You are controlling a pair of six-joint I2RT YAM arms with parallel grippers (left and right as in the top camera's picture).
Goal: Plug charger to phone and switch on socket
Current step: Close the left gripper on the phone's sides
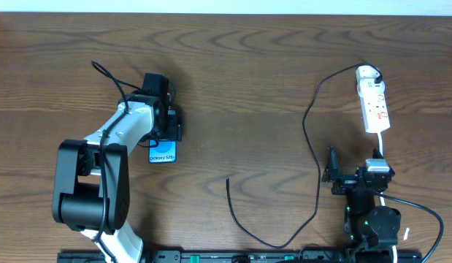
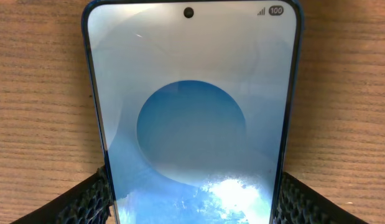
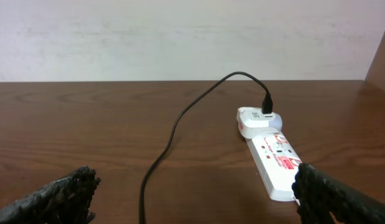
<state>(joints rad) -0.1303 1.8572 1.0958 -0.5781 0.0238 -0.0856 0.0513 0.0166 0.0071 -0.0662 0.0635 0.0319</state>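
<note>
Right wrist: wood-grain table (image 3: 86,124) under socket (image 3: 276,163), pale wall (image 3: 148,37) behind.

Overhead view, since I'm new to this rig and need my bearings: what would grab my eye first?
The smartphone with the bright blue screen, lying left of centre on the brown wooden table between the left gripper's fingers. Next, the long thin black cable looping from the narrow white power strip at far right, its free tip lying unplugged mid-table.
</note>
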